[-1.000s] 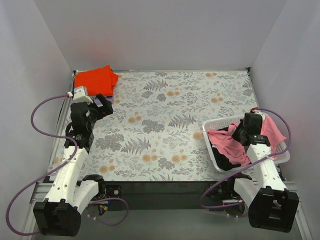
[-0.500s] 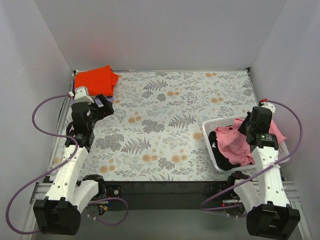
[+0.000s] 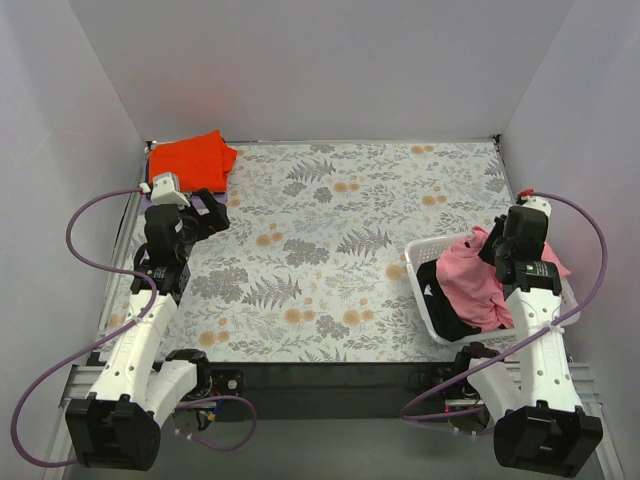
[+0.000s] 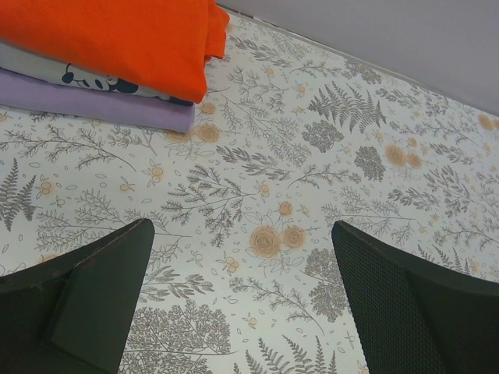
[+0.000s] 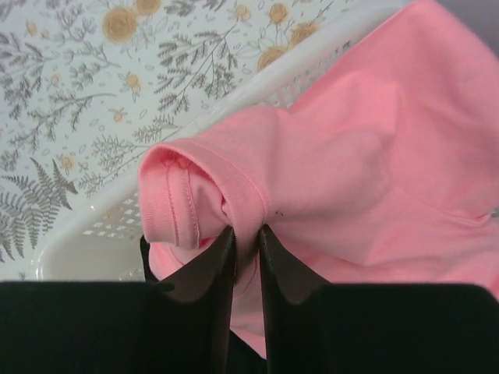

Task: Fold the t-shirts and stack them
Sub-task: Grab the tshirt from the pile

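A light pink t-shirt (image 3: 475, 285) hangs bunched over the white mesh basket (image 3: 420, 255) at the right. My right gripper (image 3: 496, 245) is shut on a fold of it near a hemmed edge, shown in the right wrist view (image 5: 246, 234), and holds it up above the basket. A folded orange-red t-shirt (image 3: 193, 158) lies at the back left corner, on top of a grey printed one and a lilac one (image 4: 101, 105). My left gripper (image 3: 213, 215) is open and empty above the cloth, just in front of that stack (image 4: 117, 39).
A dark garment (image 3: 445, 310) lies in the basket under the pink shirt. The table carries a floral cloth (image 3: 340, 250). White walls close in the back and both sides. Purple cables loop beside each arm.
My right gripper has risen and moved back and to the right, pulling the pink shirt up out of the basket. The left arm has barely moved.
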You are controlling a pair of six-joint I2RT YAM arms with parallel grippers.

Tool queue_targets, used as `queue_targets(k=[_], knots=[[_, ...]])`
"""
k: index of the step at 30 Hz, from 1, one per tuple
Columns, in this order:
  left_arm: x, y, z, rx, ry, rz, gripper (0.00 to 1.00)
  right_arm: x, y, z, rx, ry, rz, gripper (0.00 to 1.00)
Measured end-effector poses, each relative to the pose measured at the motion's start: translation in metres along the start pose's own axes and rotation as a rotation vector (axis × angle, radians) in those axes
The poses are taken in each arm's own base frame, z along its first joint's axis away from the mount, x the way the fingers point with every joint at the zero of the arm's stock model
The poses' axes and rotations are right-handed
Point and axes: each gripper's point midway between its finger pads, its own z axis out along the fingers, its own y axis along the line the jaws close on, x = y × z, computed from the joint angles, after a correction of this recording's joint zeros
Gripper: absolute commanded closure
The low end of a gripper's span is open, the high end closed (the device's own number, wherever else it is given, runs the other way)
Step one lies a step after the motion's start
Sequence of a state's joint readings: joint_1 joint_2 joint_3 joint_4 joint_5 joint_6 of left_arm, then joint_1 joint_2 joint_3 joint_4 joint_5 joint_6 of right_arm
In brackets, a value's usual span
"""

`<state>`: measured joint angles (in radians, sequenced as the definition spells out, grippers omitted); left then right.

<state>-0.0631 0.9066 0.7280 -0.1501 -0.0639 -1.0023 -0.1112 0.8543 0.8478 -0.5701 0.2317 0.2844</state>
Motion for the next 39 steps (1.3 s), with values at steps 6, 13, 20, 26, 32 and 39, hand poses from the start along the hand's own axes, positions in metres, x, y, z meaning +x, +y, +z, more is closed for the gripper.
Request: queue_targets(k=[6,13,20,26,32,39], knots=[[0.001,0.000,0.001,-0.001,0.004,0.001,0.02,0.047,0.007,0.014,-0.060,0.134,-0.013,0.70],[0.003,0.000,0.001,0.000,0.010,0.002,0.02,0.081,0.014,0.023,-0.118,0.232,-0.009,0.59],[0.003,-0.001,0.001,0.002,0.011,0.003,0.02,0.075,0.022,0.017,-0.170,0.200,-0.001,0.52],[0.004,-0.001,0.001,0.004,0.015,0.003,0.02,0.073,0.019,0.009,-0.163,0.177,-0.004,0.52],[0.005,-0.001,0.001,0.004,0.017,0.003,0.02,0.078,0.016,0.008,-0.149,0.198,-0.008,0.57],[0.005,-0.002,0.001,0.007,0.020,0.003,0.02,0.076,0.011,0.006,-0.126,0.184,-0.013,0.84]])
